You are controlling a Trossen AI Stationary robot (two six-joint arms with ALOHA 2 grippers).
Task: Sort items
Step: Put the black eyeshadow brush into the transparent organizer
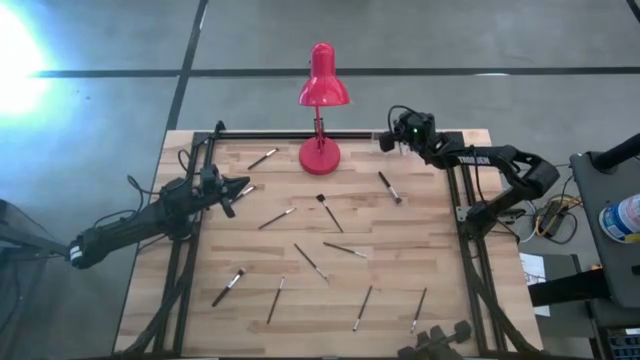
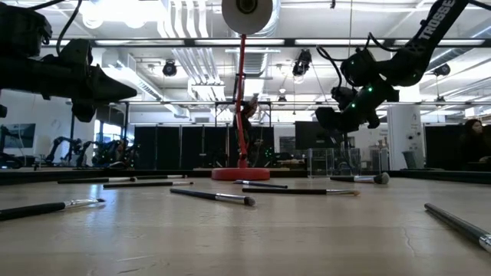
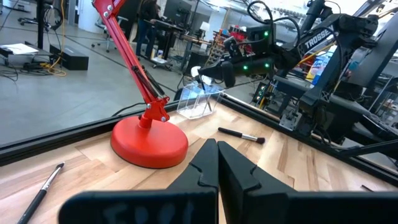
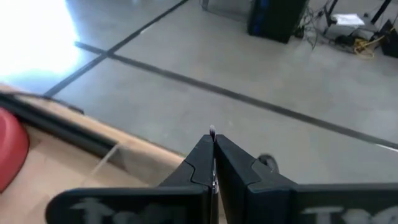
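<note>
Several thin brushes lie flat and scattered on the wooden table, among them one near the right arm, one left of the lamp and one toward the near edge. My right gripper hangs over the table's far right corner, above a clear box, shut on a thin brush. My left gripper is shut and raised above the table's left side, pointing toward the lamp; a short light brush shows just past its tip on the table. My right gripper pinches a thin brush between its two fingers. The shaft runs along the seam between them, and a small pale end sticks out past the fingertips. The brush is lifted clear of the table; the fingers hide the rest of it.
A red desk lamp stands on its round base at the far middle of the table, its arm and shade rising above. Black frame rails run along the left, right and far edges. Bare wood lies between the scattered brushes.
</note>
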